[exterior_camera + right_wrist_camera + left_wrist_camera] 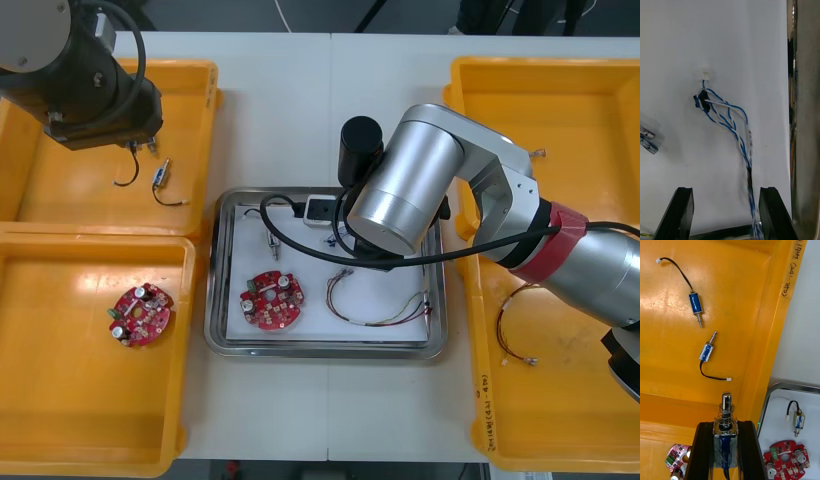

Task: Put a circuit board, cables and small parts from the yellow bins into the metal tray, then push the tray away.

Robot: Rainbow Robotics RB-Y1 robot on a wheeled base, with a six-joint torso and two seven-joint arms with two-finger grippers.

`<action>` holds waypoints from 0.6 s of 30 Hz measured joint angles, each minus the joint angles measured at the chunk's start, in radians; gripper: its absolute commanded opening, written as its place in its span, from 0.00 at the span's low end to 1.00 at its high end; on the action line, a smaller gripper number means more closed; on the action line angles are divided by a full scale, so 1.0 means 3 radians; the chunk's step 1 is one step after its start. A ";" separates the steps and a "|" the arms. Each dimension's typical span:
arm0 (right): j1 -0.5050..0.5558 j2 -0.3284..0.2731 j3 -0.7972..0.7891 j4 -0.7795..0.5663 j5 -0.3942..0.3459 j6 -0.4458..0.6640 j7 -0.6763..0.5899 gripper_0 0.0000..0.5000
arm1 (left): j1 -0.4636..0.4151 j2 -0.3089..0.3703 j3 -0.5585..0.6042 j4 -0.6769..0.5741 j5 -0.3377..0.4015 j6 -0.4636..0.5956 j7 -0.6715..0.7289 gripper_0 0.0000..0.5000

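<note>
Metal tray point(213, 290), centre: circuit board point(270, 298) is lodged at its near left. Right gripper point(726, 191) is held over its far part, fingers spread wide, gripping nothing. Twisted blue and white cable point(724, 116) is laid between and beyond them, judged limp, light, best pinched mid-bundle. Left gripper point(725, 423), over far left yellow bin point(205, 100): clamped on small metal part point(726, 414), judged rigid, slippery.

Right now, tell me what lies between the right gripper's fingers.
Right wrist view: the twisted blue and white cable runs between the open right gripper's fingers, over the tray.
</note>
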 measured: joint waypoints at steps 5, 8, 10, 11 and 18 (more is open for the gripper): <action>0.0000 0.0000 0.0000 0.0000 0.0000 0.0000 0.0000 1.00 | 0.0000 0.0000 0.0000 -0.0003 0.0003 0.0000 0.0000 0.00; -0.0001 0.0000 0.0000 0.0000 -0.0010 0.0000 0.0000 1.00 | 0.0000 0.0000 0.0000 -0.0003 0.0006 0.0000 0.0000 0.00; -0.0004 0.0000 -0.0001 0.0000 -0.0045 0.0002 0.0000 1.00 | 0.0000 0.0000 0.0000 -0.0004 0.0008 0.0000 0.0000 0.00; -0.0005 0.0000 -0.0001 0.0000 -0.0062 0.0003 0.0000 1.00 | 0.0000 0.0000 0.0000 -0.0004 0.0009 0.0000 0.0000 0.00; -0.0009 0.0013 -0.0082 -0.0048 -0.0102 0.0281 0.0000 1.00 | 0.0000 0.0000 0.0000 -0.0005 0.0014 0.0000 0.0000 0.00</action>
